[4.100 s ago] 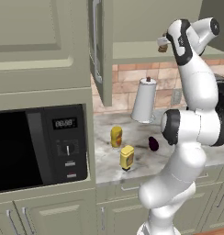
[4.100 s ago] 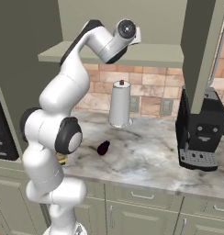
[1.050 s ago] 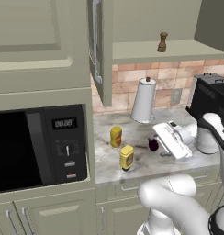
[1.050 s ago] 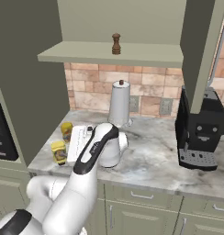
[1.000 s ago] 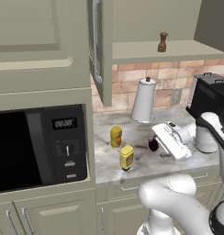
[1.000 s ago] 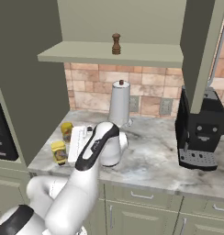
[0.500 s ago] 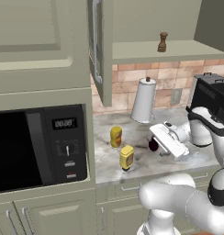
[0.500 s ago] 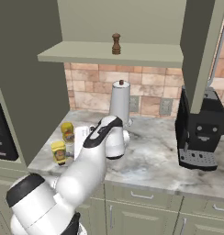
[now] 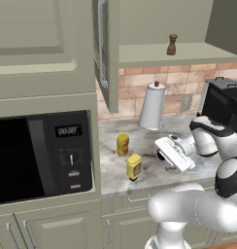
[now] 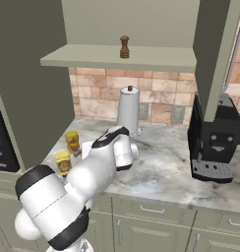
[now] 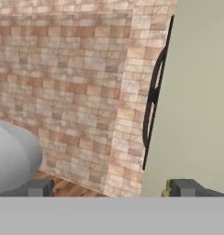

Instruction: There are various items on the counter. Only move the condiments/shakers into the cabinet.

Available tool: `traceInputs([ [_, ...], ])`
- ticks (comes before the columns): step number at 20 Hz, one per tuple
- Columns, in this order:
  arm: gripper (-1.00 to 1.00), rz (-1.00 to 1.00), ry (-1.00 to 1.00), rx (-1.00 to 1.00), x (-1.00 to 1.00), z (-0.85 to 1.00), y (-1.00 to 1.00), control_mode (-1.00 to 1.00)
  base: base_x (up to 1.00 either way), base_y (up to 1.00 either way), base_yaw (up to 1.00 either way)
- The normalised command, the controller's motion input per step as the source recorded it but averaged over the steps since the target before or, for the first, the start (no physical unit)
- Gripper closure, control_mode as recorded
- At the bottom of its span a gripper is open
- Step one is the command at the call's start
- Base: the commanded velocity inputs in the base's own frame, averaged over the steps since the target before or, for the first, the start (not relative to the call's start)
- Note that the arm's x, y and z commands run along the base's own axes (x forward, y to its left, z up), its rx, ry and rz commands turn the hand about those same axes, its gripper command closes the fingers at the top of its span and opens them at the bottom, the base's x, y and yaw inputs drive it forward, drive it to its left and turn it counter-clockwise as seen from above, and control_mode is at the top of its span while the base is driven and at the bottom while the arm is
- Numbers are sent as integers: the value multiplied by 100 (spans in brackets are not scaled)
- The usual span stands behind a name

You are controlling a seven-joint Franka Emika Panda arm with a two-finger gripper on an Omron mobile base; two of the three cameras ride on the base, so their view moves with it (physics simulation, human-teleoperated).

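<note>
A: Up on the wall, cabinet (image 9: 154,29) door's swung open, shelf inside w/ the pepper shaker (image 9: 172,44) already standing on it, upright.

B: And below?

A: Counter (image 10: 166,172), marbled, w/ paper-towel roll (image 9: 152,106) at the back, coffee machine (image 10: 215,142) to the right. Two squeeze bottles left near the front-left: amber bottle (image 9: 123,145) behind, yellow bottle (image 9: 134,166) just in front, near the edge. Both upright, long axis vertical, caps down. Eggplant's mostly hidden behind the wrist, can't say much.

B: Gripper?

A: Gripper (image 9: 170,154) low over the counter, right of the bottles, not touching either. Jaws spread wide, nothing between them; hand view has the finger tips (image 11: 185,187) far apart, looking at brick wall and the door edge.

B: How would the bottles handle?

A: Prob. light plastic, a bit squashy, smooth so maybe slippery. I'd take the yellow one round the mid-body from the side, above the cap, moderate squeeze. Narrow base, so a nudge could tip it, and the amber one's just beside.
</note>
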Motion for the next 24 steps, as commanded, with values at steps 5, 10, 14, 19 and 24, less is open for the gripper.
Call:
traceInputs([
  [5,-100,0,1,-5,25,-22,15,-100,0,0,0],
  [10,-100,0,3,-1,23,-13,10,-100,0,0,0],
  [14,-100,0,2,0,18,-12,5,-100,0,0,0],
  [19,-100,0,3,0,14,-14,4,-100,0,0,0],
  [24,-100,0,4,0,17,-8,12,-100,0,0,0],
])
